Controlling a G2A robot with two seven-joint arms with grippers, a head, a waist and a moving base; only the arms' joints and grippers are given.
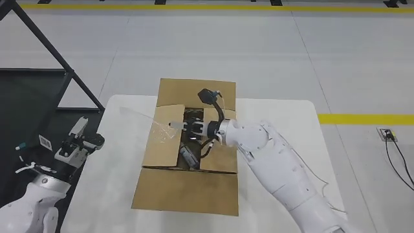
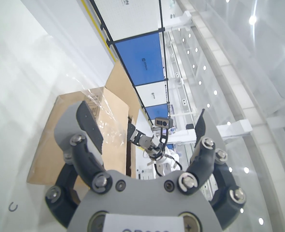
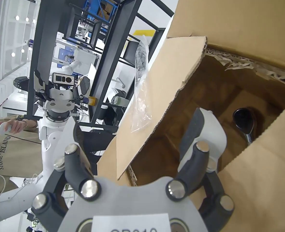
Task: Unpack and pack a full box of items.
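Hovering off the 9 to 10 o'clock edge of the table (image 1: 284, 123), the left gripper (image 2: 142, 112) has its fingers spread wide and holds nothing. The cardboard box (image 1: 187, 191) stands mid-table with its flaps open. Its 9 o'clock flap (image 1: 163, 136) is half raised, and a strip of clear tape (image 1: 139, 114) trails off it toward 10 o'clock. The right gripper (image 3: 137, 126), jaws apart, straddles this flap's free edge with one finger (image 3: 201, 126) inside the box. The flap partly blocks the opening. Deep inside, near 6 o'clock of the gripper, lies a dark spoon-like utensil (image 3: 244, 121).
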